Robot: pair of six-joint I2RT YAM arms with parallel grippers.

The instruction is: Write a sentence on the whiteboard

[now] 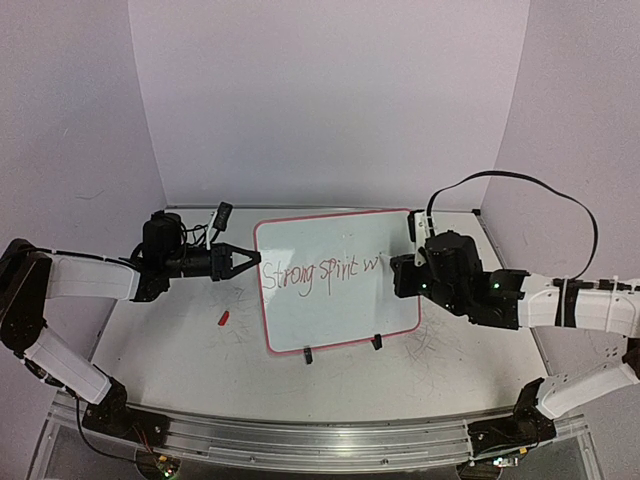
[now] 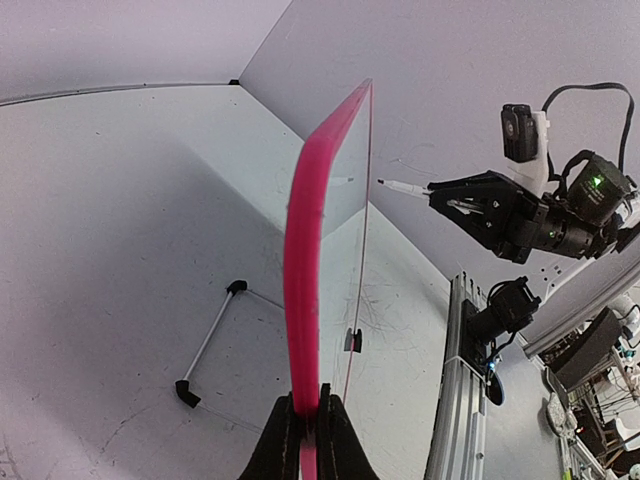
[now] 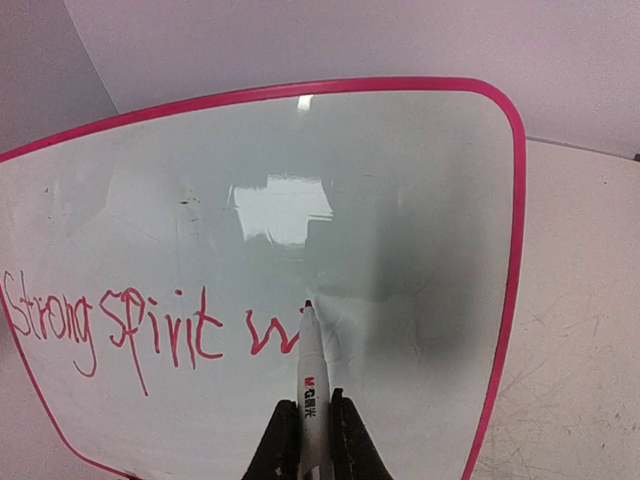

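Observation:
The whiteboard [image 1: 340, 312], glossy white with a red-pink rim, stands tilted at the table's middle. Red lettering, the sentence [image 1: 320, 270], reads "Strong spirit w" on it. My left gripper [image 1: 250, 260] is shut on the board's left rim [image 2: 303, 250], and the left wrist view shows both jaws [image 2: 308, 400] pinching the pink edge. My right gripper [image 3: 313, 405] is shut on a white marker [image 3: 312, 370]. Its red tip is just off the board [image 3: 400, 200], near the end of the "w" of the sentence [image 3: 150, 335]. The left wrist view also shows the right gripper [image 2: 450, 195] with the marker [image 2: 400, 186].
A small red cap [image 1: 224, 319] lies on the table left of the board. Two black clip feet [image 1: 307, 354] hold the board's lower edge. A thin white rod with black ends [image 2: 210, 340] lies behind the board. The aluminium rail [image 1: 320, 440] runs along the near edge.

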